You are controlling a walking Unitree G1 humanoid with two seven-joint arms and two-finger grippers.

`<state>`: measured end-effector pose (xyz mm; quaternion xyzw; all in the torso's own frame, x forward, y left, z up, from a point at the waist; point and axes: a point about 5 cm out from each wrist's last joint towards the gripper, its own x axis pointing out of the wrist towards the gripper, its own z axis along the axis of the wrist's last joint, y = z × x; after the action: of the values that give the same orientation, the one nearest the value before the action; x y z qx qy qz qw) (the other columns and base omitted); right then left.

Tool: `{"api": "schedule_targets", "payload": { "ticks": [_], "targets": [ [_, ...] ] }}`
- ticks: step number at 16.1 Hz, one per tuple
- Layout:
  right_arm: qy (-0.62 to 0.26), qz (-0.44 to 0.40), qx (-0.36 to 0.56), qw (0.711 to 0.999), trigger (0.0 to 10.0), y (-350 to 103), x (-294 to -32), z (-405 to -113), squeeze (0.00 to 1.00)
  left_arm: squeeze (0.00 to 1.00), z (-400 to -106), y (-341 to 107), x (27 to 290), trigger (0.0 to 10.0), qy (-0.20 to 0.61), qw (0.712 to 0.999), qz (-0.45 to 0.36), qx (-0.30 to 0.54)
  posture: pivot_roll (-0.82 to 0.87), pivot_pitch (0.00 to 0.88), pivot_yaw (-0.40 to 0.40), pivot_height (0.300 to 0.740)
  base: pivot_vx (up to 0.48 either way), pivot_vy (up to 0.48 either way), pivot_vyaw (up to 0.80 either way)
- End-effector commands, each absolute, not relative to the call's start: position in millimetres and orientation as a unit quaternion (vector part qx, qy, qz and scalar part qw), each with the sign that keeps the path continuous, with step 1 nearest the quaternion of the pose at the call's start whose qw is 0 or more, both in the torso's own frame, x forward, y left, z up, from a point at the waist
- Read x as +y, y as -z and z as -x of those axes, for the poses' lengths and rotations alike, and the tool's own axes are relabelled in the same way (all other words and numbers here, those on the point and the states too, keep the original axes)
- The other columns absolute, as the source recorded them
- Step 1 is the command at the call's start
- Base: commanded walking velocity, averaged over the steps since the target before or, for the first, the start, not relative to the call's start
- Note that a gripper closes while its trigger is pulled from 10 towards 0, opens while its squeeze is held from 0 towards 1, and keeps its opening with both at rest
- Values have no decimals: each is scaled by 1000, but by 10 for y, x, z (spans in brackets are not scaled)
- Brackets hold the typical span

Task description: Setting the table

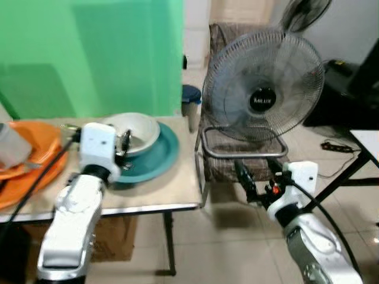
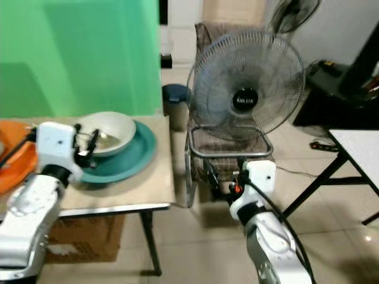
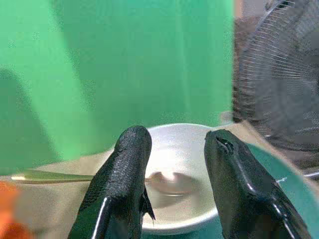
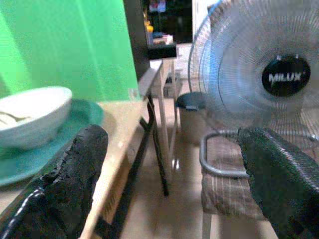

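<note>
Left hand (image 1: pixel 125 144): raised over the tabletop (image 1: pixel 172 189) at the near rim of the bowl; fingers (image 3: pixel 127 169) parted with nothing between them, aimed at the bowl and the spoon inside it.
Right hand (image 1: pixel 251 177): off the tabletop's right edge, in front of the fan's chair; fingers (image 4: pixel 79 164) spread wide and empty, likely just waiting.
Bowl (image 1: pixel 139 130): one, white, sitting on the teal plate, probably stacked that way as a place setting.
Spoon (image 3: pixel 164 181): one, its bowl end resting inside the white bowl, the handle sticking out over the rim toward the orange plates, so it offers an easy grip.
Teal plate (image 1: pixel 160 157): one, under the bowl, near the tabletop's right end.
Orange plates (image 1: pixel 35 157): at least two, stacked at the left end, seemingly stock not yet laid out; a pale object lies on them, too blurred to name.
Fan (image 1: pixel 263 89): one, standing on a chair (image 1: pixel 219 160) just right of the tabletop; a second fan head shows behind it.
Bin (image 1: pixel 190 97): one, on the floor behind the tabletop.
Box (image 1: pixel 115 236): one, cardboard, under the tabletop.
</note>
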<state>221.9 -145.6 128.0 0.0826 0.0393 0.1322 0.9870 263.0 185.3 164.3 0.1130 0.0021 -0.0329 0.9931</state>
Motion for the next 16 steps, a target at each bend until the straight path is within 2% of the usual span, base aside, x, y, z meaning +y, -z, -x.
{"api": "schedule_targets", "payload": {
  "ticks": [1,10,16],
  "targets": [
    [-121,-79,45,988,10000,-1274,-1529,-2198,0,0,-2678,-1669,1761,10000,55,992,-111,-1,85,0,-2,740,0,439,-800],
    [-104,-92,41,990,10000,-1280,-1534,-2165,0,0,-2791,-1747,1789,10000,71,988,-134,-9,71,0,20,740,0,438,-800],
    [-80,-104,39,991,10000,-1274,-1553,-2111,0,0,-2888,-1792,1712,10000,97,985,-141,-17,53,0,46,740,0,438,-800]
  ]
}}
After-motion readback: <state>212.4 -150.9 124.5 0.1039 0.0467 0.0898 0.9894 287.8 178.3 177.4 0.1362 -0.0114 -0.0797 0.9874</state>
